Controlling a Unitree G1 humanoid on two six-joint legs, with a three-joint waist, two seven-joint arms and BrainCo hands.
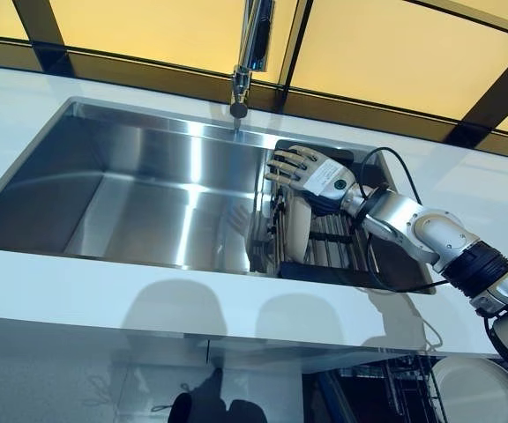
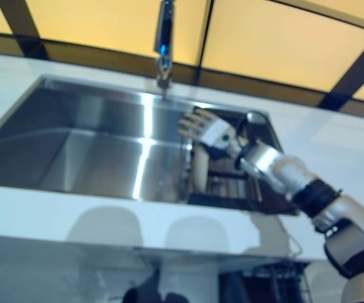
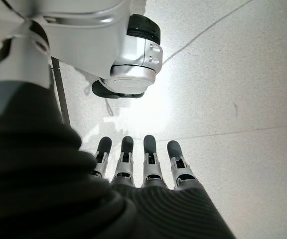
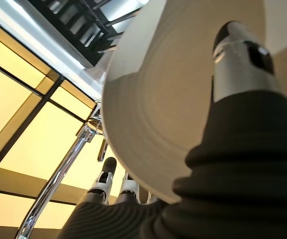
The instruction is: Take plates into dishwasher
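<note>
A cream plate (image 1: 297,231) stands on edge in the dark dish rack (image 1: 338,242) at the sink's right end. My right hand (image 1: 311,172) reaches in from the right and sits over the plate's top rim. In the right wrist view the plate (image 4: 158,114) fills the space between the thumb (image 4: 238,59), which lies on its face, and the fingers (image 4: 106,174) straight behind its rim. My left hand (image 3: 148,164) shows only in the left wrist view, hanging over the floor with straight fingers and holding nothing.
The steel sink (image 1: 148,203) is set into a white counter (image 1: 104,282), with the faucet (image 1: 252,44) at its back edge. Below the counter at the lower right, a white plate (image 1: 479,392) lies in the dishwasher's wire rack (image 1: 395,374).
</note>
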